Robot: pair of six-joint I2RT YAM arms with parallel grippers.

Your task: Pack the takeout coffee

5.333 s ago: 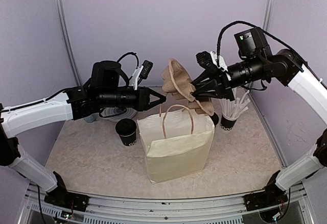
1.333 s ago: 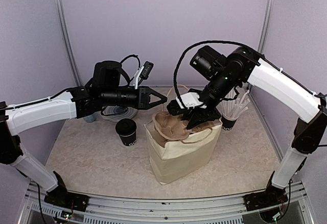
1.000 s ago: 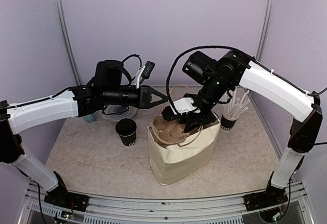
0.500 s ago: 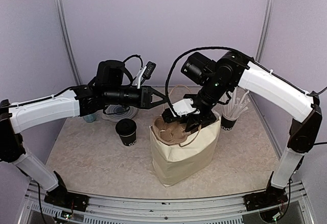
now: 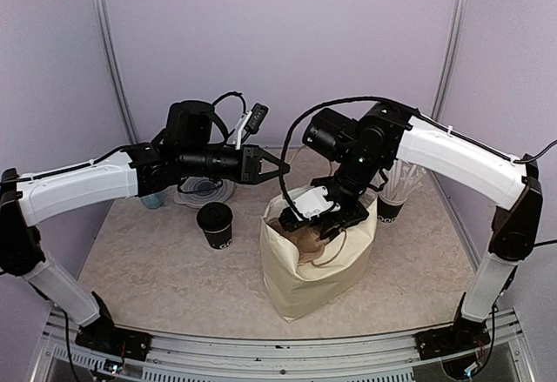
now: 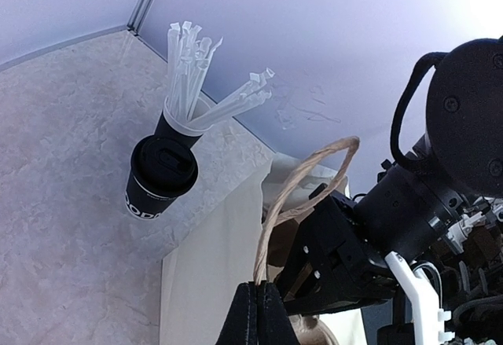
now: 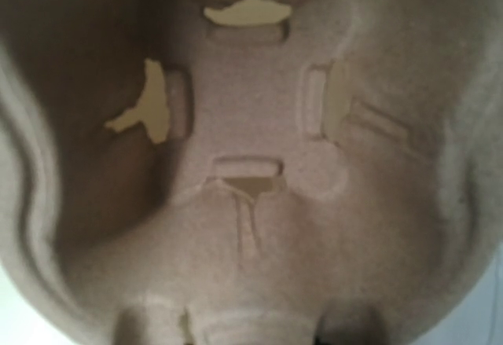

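Observation:
One takeout coffee cup, black with a black lid, stands on the table left of the cream paper bag. A second lidded cup stands beside the straw cup in the left wrist view. My left gripper hangs above the bag's left rim, shut on a twisted paper handle. My right gripper reaches down into the bag's mouth, shut on a brown pulp cup carrier. The carrier fills the right wrist view and hides those fingers.
A black cup of white straws stands at the back right, close behind the bag. A small translucent blue cup and a round ringed plastic lid lie at the back left under my left arm. Purple walls close in on three sides.
My right gripper has pushed the pulp carrier down from the bag's rim into the bag. The bag has shifted right and bulged. My left gripper drifted slightly right, still holding the handle.

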